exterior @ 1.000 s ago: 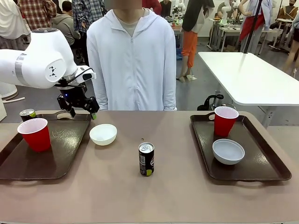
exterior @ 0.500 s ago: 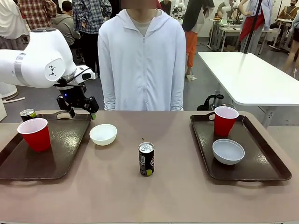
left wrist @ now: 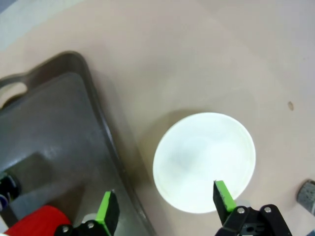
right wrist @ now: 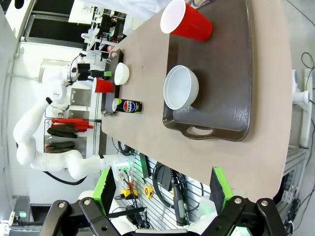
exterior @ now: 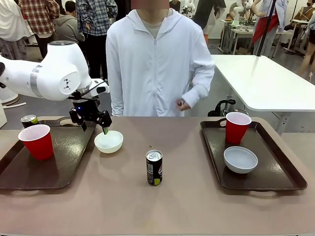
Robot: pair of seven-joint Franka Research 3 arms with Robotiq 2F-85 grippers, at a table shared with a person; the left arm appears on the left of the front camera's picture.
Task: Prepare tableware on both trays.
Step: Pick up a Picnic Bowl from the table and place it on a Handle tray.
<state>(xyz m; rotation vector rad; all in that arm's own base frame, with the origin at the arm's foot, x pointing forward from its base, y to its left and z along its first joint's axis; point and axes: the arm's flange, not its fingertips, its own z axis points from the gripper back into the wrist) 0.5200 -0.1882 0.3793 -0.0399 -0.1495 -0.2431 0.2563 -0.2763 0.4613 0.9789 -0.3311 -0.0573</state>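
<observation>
We see the left pincer point(exterior: 94, 128) point(left wrist: 166, 204) with its jaws spread wide and nothing between them, hanging low over the gap where a white bowl point(exterior: 109, 141) point(left wrist: 204, 162) sits on the bare desk point(exterior: 187, 206) just beside the left tray point(exterior: 64, 157) point(left wrist: 54, 128). In the left wrist view one green pad lies over the bowl's rim and the other over the tray's edge; we cannot tell whether either touches. On that tray stands a red cup point(exterior: 37, 141) point(left wrist: 34, 221), upright, with a dark can point(exterior: 29, 120) behind it at the far corner. A second can point(exterior: 154, 167) point(right wrist: 127, 105) stands upright near the middle of the desk, well apart from both trays. The right tray point(exterior: 275, 172) point(right wrist: 226, 73) carries a second red cup point(exterior: 237, 127) point(right wrist: 187, 22) at its far end and a second bowl point(exterior: 240, 160) point(right wrist: 181, 87) nearer us, close together. The right pincer point(right wrist: 162, 189) is also spread with nothing held, off the end of the desk and looking over the right tray. A person point(exterior: 155, 64) in a white zip jacket stands at the far side, one hand point(exterior: 183, 103) raised at waist height above the desk.
</observation>
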